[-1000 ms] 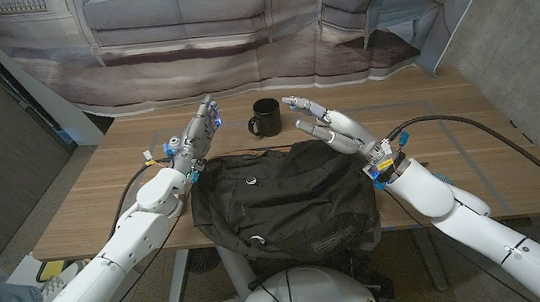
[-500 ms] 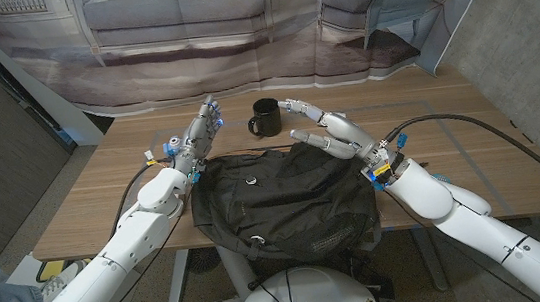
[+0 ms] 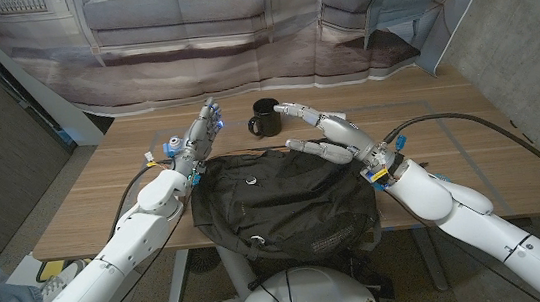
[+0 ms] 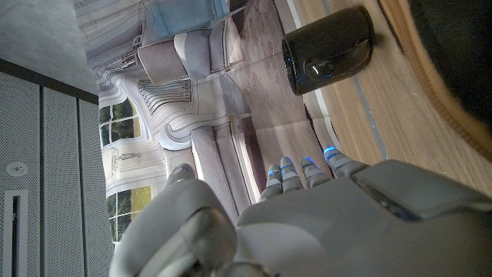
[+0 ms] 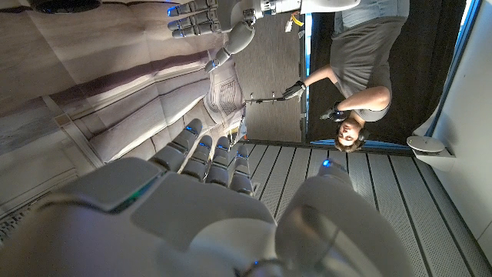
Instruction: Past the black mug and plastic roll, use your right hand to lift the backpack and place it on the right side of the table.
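In the head view, a slumped black fabric backpack [image 3: 286,205] is seen lying flat at the near edge of the wooden table [image 3: 473,165], part of it hanging over that edge. It is judged to be soft and limp, likely to sag and fold when lifted, and of modest weight if empty; a grasp at its upper rim, where a handle would be expected, is judged best, though no handle can be made out. The right hand [image 3: 323,133] is held above the backpack's far edge, fingers spread apart and nothing held; whether the fabric is touched cannot be told. A glossy black mug [image 3: 266,118] stands just beyond the fingertips, so the reach could knock it. The left hand [image 3: 196,142] is raised beside the backpack's far left corner, fingers apart and empty. A plastic roll cannot be made out with certainty. In the left wrist view, the back of the left hand [image 4: 307,223] is shown with fingers extended, the mug [image 4: 329,50] standing beyond them and a dark edge of the backpack [image 4: 453,61] to one side. In the right wrist view, the right hand [image 5: 192,208] is seen with fingers and thumb parted around nothing, with the left hand [image 5: 201,17] and a standing person [image 5: 357,77] beyond.
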Robot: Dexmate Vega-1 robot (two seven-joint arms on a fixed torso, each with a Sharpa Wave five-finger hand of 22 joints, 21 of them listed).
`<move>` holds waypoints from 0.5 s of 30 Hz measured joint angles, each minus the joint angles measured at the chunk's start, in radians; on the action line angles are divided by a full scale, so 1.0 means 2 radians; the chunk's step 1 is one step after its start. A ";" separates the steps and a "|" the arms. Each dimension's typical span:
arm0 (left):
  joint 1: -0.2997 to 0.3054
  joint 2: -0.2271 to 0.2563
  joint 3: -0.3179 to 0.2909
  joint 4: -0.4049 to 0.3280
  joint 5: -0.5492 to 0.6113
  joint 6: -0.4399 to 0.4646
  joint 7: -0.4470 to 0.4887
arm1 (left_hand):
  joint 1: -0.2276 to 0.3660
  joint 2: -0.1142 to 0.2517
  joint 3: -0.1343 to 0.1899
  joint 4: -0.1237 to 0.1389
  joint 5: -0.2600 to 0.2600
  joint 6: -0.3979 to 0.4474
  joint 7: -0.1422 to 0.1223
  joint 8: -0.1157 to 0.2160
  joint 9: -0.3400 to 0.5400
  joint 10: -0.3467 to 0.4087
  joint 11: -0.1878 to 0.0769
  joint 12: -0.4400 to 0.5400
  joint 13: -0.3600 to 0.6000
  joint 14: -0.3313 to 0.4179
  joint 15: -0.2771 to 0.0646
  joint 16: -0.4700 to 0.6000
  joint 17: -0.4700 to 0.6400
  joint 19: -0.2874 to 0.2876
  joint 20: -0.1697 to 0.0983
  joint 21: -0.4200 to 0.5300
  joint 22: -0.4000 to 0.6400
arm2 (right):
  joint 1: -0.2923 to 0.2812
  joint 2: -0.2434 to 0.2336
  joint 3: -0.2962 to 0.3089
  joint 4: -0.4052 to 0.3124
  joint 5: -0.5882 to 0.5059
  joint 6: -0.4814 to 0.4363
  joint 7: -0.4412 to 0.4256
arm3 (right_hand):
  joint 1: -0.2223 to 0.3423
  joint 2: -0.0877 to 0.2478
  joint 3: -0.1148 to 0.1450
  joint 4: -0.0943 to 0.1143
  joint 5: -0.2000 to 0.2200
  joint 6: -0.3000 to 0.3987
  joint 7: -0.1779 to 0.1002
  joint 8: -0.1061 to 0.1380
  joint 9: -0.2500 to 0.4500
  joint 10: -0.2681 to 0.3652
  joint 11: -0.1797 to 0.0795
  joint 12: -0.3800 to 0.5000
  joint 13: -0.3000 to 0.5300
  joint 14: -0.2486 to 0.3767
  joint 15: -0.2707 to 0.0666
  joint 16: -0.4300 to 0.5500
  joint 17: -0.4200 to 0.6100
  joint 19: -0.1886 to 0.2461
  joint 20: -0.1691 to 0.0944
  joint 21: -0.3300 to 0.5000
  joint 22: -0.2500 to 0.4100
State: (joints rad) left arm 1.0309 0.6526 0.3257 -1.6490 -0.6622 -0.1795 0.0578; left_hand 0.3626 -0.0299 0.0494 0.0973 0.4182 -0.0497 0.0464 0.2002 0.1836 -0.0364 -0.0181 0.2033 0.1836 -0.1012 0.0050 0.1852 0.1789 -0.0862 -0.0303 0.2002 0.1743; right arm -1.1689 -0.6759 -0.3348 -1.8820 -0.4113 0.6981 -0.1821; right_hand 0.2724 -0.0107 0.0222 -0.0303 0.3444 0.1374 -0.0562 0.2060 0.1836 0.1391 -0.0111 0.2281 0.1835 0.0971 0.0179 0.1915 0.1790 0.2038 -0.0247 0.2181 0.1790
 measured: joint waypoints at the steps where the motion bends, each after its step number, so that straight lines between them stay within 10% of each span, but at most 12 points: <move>1: 0.002 0.001 -0.001 -0.001 0.000 0.001 0.001 | 0.000 0.000 0.000 0.000 0.000 0.000 0.000 0.000 0.000 0.000 0.000 0.000 0.000 0.000 0.000 0.000 0.000 0.000 0.000 0.000 0.000 | 0.000 -0.001 0.000 -0.002 -0.006 -0.002 -0.002 | 0.000 0.000 0.000 0.000 0.000 0.000 -0.003 0.000 0.000 0.000 0.000 0.000 0.000 0.004 0.004 0.000 0.000 0.005 0.005 0.000 0.000; 15: 0.008 0.003 -0.003 -0.008 0.000 0.002 0.006 | 0.002 0.002 -0.002 0.002 0.000 0.003 -0.003 0.000 0.000 0.000 0.000 0.000 0.000 0.000 0.000 0.000 0.000 0.000 0.000 0.000 0.000 | 0.000 -0.013 -0.002 -0.018 -0.050 -0.018 -0.017 | 0.009 0.002 -0.001 -0.005 0.004 -0.013 -0.018 -0.008 0.003 -0.004 -0.007 -0.004 0.000 0.010 0.015 0.000 0.000 0.021 0.036 0.001 0.000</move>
State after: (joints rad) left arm 1.0466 0.6595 0.3189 -1.6641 -0.6622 -0.1748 0.0694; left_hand 0.3665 -0.0260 0.0455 0.1019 0.4182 -0.0442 0.0409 0.2002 0.1836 -0.0364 -0.0181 0.2033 0.1836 -0.1013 0.0050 0.1852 0.1790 -0.0863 -0.0303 0.2001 0.1743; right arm -1.1682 -0.7013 -0.3381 -1.9173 -0.5117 0.6613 -0.2171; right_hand 0.2902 -0.0076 0.0211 -0.0407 0.3515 0.1121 -0.0913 0.1906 0.1887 0.1311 -0.0246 0.2204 0.1834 0.1178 0.0470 0.1915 0.1789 0.2456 0.0468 0.2194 0.1790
